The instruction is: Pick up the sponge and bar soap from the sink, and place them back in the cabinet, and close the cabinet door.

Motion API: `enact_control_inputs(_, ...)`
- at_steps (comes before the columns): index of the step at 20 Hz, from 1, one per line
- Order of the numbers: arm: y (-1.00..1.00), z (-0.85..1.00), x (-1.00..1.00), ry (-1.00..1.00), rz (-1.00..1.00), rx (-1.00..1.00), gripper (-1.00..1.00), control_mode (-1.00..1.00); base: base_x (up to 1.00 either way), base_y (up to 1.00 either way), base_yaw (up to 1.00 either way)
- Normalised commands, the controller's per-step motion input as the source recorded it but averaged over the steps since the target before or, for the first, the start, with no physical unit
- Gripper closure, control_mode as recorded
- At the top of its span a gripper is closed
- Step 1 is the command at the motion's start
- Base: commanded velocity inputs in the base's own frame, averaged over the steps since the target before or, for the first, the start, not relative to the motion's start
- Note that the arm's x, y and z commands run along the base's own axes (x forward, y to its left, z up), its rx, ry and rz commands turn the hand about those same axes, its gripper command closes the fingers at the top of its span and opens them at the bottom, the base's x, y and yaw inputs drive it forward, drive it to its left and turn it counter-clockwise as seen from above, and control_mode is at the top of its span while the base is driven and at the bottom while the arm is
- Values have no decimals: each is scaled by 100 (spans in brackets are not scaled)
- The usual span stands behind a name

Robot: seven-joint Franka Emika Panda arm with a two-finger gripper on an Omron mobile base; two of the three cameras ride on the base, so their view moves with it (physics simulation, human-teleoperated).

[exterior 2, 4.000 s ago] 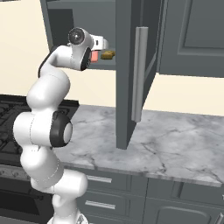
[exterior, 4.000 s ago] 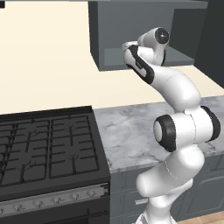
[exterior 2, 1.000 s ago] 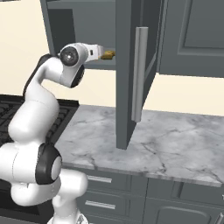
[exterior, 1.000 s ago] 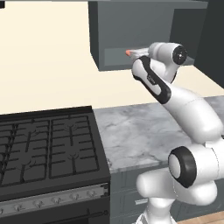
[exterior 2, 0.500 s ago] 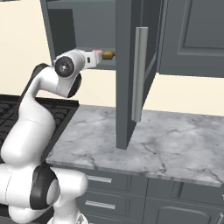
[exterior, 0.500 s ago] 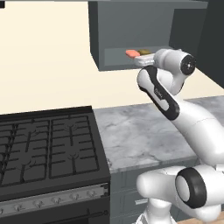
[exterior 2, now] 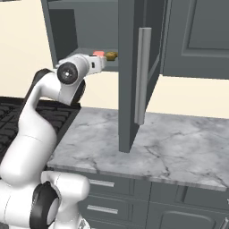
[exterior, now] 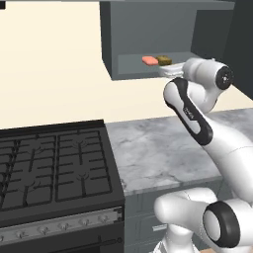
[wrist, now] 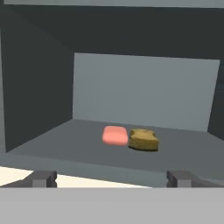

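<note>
Fingers (wrist: 111,178) spread before cabinet (wrist: 39,109) holding bar soap (wrist: 115,135), sponge (wrist: 143,139).

We see a plain cream wall (exterior: 54,69) at twelve o'clock, a black gas stove (exterior: 52,173) at eight, a grey marble counter (exterior 2: 147,152) over grey drawer fronts (exterior 2: 134,205).

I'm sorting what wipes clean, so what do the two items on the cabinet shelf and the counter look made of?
Bar soap: smooth matte pink, rounded edges, looks like solid soap. Sponge: mustard-brown, lumpy and uneven, probably soft foam. Counter: grey with dark veins, like polished marble, though the render leaves it open.
</note>
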Motion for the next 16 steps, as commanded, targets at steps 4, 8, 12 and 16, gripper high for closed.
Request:
enact_control_inputs(4,-17,0,-32,0,0,0,-100,-100,0,0,0)
enact_control_inputs(8,-10,0,-39,0,-1,0,-100,-100,0,0,0)
enact_control_inputs(12,-15,0,-51,-1,-12,0,-100,-100,0,0,0)
enact_control_inputs(16,-6,0,-44,-2,-16,0,-100,-100,0,0,0)
